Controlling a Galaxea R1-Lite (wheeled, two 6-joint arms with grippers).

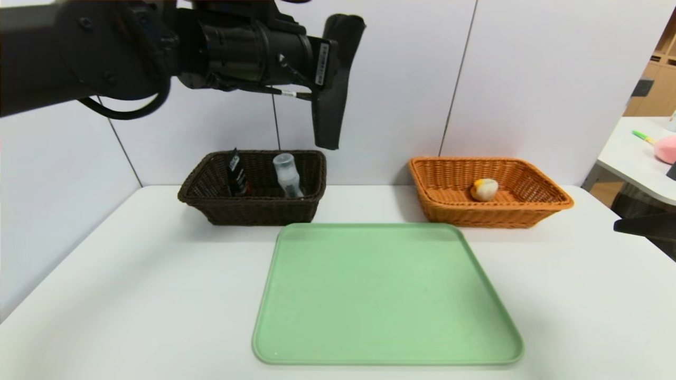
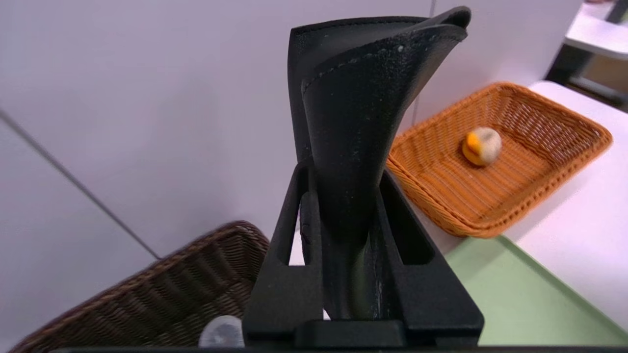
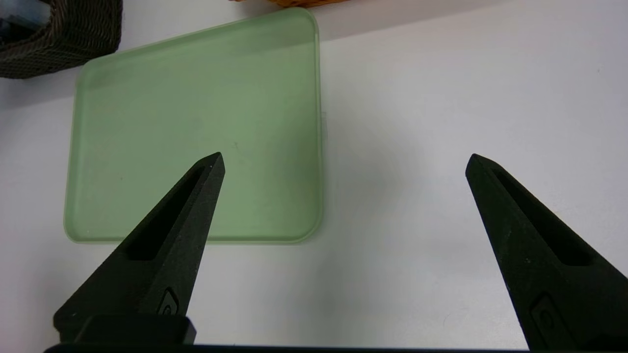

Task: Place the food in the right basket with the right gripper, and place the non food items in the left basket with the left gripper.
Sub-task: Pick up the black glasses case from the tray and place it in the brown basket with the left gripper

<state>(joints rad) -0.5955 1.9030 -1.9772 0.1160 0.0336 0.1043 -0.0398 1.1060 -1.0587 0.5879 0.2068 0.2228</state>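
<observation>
This looks like an office or lab test corner: a plain white tabletop [image 1: 132, 295] backed by bare white partition panels [image 1: 538, 79], a second white table [image 1: 639, 158] off to the right (stray bits on it), and wooden shelving [image 1: 657, 79] behind.

You have a white bench [image 1: 132, 295] | green tray [image 1: 385, 295] lies flat at your near centre | dark brown basket [image 1: 253, 206] behind it to the left | orange basket [image 1: 491, 211] behind it to the right
</observation>
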